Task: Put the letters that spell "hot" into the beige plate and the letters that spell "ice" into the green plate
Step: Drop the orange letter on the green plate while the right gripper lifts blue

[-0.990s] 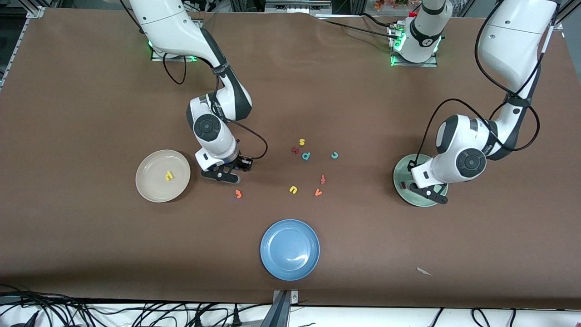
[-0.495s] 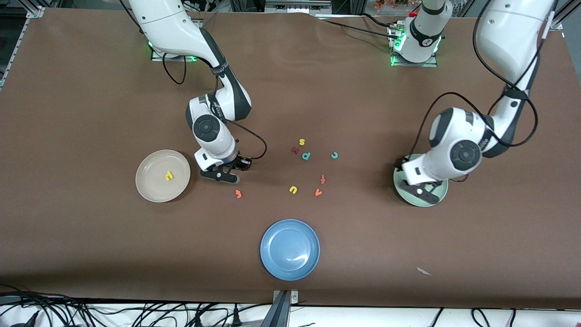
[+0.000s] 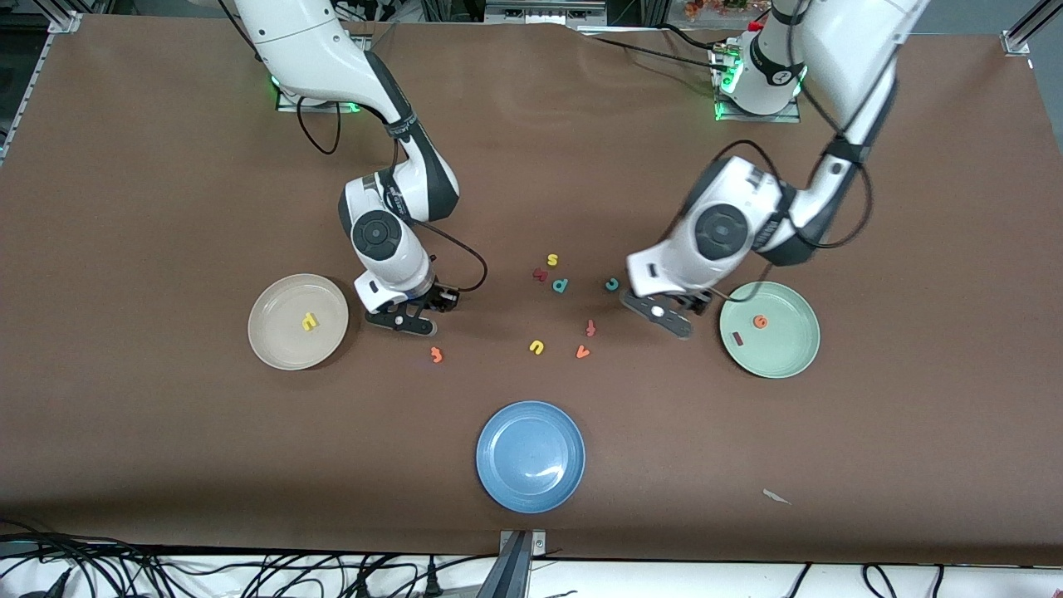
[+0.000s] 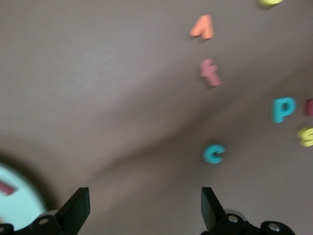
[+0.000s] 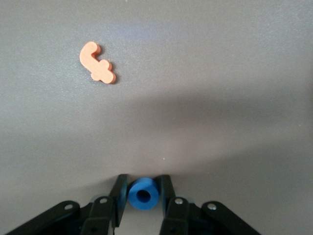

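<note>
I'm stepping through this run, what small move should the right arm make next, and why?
Probably lift the blue o and carry it to the beige plate. The right gripper has its fingers against the o on the table, and only the yellow h lies there.

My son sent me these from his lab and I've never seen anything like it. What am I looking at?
Two white robot arms stand at a brown table, each ending in a two-finger gripper. One picture looks down from a high camera facing them; the other two come from cameras on the arms' wrists.

Small foam letters lie mid-table among three plates. The beige plate holds a yellow h; the green plate holds an orange e and a dark red i; the blue plate is bare.

The right gripper pinches a blue o, with an orange t lying near it. The left gripper is open and holds nothing, near a teal c.
</note>
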Available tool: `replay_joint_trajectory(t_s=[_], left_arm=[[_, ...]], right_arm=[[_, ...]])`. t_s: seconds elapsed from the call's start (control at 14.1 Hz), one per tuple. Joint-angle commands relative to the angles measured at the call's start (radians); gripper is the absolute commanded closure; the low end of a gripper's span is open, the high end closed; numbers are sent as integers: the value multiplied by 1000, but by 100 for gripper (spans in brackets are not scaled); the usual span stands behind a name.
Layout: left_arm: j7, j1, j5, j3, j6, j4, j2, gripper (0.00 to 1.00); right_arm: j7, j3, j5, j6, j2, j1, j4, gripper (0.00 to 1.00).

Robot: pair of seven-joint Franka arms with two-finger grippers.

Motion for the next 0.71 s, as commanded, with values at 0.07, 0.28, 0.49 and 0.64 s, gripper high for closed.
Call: replay_joint_trajectory(t_s=[0.07,0.28,0.49,0.64], left_arm=[[-81,-73,32,7,107,6,82,3],[-96,-114,32,10,152,1,117,12],[-107,-113,35,11,158,-30,116,17],[-113,-111,76,13,158,-37,116,20]], right_arm=[[-5,5,18,-4,15,7,4,70],[-5,5,18,-4,15,8,5,73],[-11,5,18,-4,15,7,11,74],[-17,2,18,-49,11,-4,39,74]])
